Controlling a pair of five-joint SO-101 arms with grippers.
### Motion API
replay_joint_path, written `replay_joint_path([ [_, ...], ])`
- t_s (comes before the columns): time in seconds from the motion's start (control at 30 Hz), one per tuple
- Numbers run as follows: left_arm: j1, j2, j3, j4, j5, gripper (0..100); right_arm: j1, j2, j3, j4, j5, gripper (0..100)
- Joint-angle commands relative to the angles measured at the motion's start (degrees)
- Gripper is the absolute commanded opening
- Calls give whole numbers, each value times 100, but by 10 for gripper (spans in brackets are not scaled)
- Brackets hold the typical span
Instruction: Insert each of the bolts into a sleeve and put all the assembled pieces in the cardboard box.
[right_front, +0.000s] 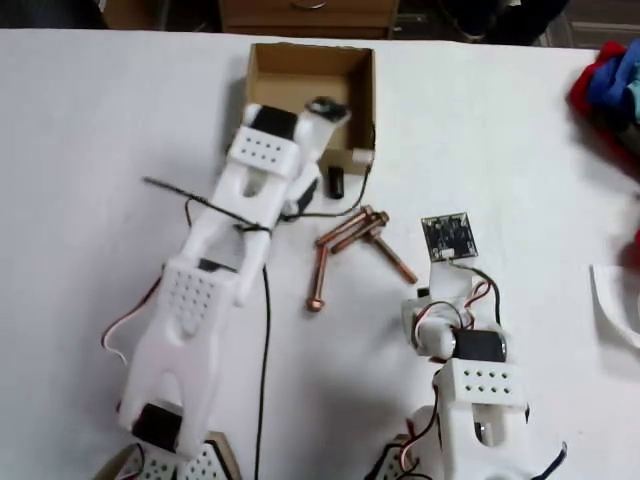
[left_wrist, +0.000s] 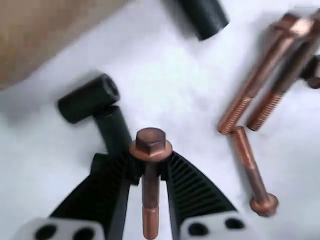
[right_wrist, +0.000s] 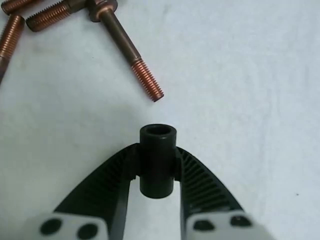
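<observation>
Left claw (left_wrist: 150, 167) clamps bolt (left_wrist: 151, 145); right claw (right_wrist: 156, 162) clamps sleeve (right_wrist: 158, 142); white table (right_front: 100, 120), cardboard box (right_front: 300, 78) near far edge.

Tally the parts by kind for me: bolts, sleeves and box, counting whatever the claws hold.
Bolts: 5, with 4 loose and 1 in the left claw
Sleeves: 4 clearly seen, with 3 loose and 1 in the right claw
Cardboard box: 1
Total: at least 10
</observation>
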Motion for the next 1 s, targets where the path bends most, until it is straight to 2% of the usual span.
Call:
replay_joint_path([
  [0.0, 97, -1653, 558, 132, 193, 25, -4, -145, -141, -31, -26, 21],
  [0.07, 220, -2514, 1367, 132, 387, 25, -4, -347, -141, 119, -9, 21],
  [0.17, 352, -3930, 2747, -237, 299, 25, -4, -1200, 70, 444, -9, 21],
  [0.37, 352, -6620, 5780, -2224, 185, 25, -48, -4224, 826, 1332, 0, 21],
  [0.43, 360, -7429, 6721, -2866, 185, 25, -84, -4620, 985, 1411, 0, 21],
  [0.57, 387, -8695, 8101, -3956, 229, 25, -734, -4031, 993, 734, 9, 21],
  [0.7, 360, -9363, 8857, -4888, 237, 25, -1824, -4022, 1222, -690, -44, 21],
  [0.83, 360, -9433, 9033, -5055, 246, 25, -2712, -4022, 1908, -2580, -53, 21],
  [0.97, 360, -9477, 9095, -5046, 237, 25, -3029, -3890, 1908, -2809, -53, 21],
])
